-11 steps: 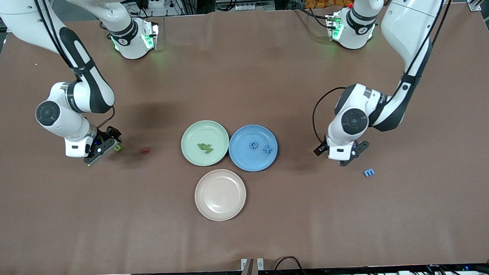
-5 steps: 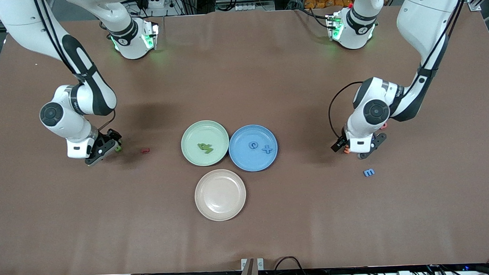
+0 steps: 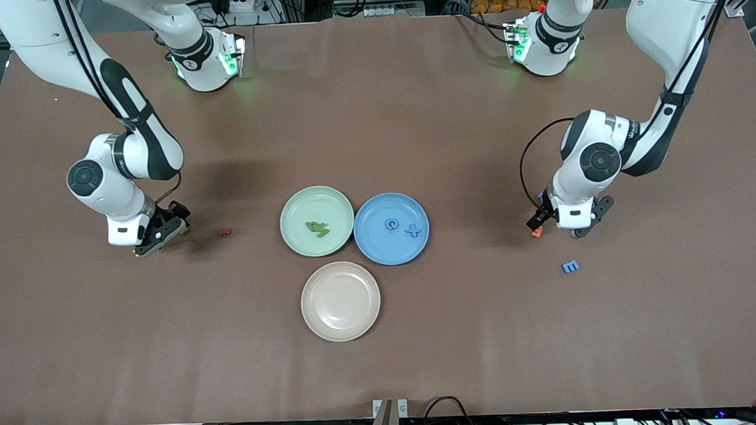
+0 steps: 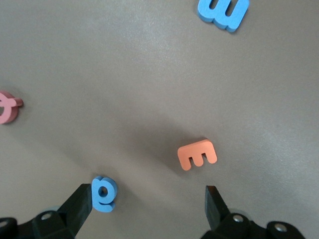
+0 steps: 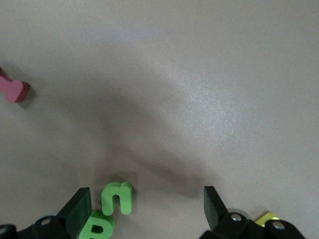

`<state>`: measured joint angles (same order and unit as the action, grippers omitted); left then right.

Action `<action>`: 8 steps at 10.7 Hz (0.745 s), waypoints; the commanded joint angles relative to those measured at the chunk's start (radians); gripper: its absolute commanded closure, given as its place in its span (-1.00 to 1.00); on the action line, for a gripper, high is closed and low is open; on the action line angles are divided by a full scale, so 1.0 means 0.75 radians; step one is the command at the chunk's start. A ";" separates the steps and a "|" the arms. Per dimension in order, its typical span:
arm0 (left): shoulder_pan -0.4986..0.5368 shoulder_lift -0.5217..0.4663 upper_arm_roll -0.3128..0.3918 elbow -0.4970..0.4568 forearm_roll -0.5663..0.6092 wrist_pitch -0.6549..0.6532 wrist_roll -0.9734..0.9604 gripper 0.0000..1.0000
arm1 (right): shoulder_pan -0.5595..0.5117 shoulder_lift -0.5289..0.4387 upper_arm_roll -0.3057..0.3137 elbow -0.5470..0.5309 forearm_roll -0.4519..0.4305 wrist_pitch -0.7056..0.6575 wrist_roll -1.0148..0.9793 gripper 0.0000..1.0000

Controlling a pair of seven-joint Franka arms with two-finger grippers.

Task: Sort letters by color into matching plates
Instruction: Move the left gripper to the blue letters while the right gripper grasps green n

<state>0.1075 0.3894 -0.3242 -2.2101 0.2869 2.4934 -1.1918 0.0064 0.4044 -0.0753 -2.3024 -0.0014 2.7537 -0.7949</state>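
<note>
Plates sit mid-desk: the green plate holds green letters, and the blue plate, touching it, holds two blue ones. The left pincer hangs wide open and empty over a blue letter and an orange E, toward the left arm's end from the plates (probably picking the blue). The right pincer, likewise open and empty, hovers over green letters toward the right arm's end.

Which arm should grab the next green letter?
Right. Its open pincer hovers right over two green letters on the table; the left pincer is over blue and orange ones.
</note>
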 commanded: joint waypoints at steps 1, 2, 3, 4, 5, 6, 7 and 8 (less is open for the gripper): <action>0.026 -0.055 -0.018 -0.123 0.027 0.129 -0.074 -1.00 | -0.023 0.013 0.019 -0.008 -0.021 0.039 -0.008 -1.00; 0.057 -0.067 -0.018 -0.166 0.027 0.187 -0.074 -1.00 | -0.023 0.013 0.021 -0.008 -0.021 0.039 -0.008 -0.95; 0.077 -0.073 -0.020 -0.201 0.029 0.226 -0.072 -1.00 | -0.021 0.013 0.021 -0.008 -0.021 0.039 -0.008 -0.75; 0.078 -0.073 -0.020 -0.211 0.027 0.230 -0.070 -1.00 | -0.021 0.013 0.021 -0.008 -0.021 0.039 -0.012 -0.59; 0.078 -0.075 -0.020 -0.219 0.029 0.228 -0.070 -1.00 | -0.021 0.013 0.021 -0.008 -0.021 0.039 -0.014 -0.50; 0.078 -0.077 -0.018 -0.223 0.029 0.228 -0.070 -1.00 | -0.023 0.013 0.021 -0.008 -0.023 0.039 -0.014 -0.43; 0.078 -0.077 -0.018 -0.232 0.027 0.228 -0.070 -1.00 | -0.021 0.013 0.021 -0.008 -0.021 0.039 -0.014 -0.36; 0.080 -0.077 -0.018 -0.238 0.027 0.228 -0.072 -1.00 | -0.021 0.013 0.021 -0.008 -0.021 0.039 -0.014 -0.25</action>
<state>0.1546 0.3670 -0.3254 -2.3481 0.2869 2.6512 -1.2219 0.0064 0.4162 -0.0717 -2.3024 -0.0014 2.7675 -0.7955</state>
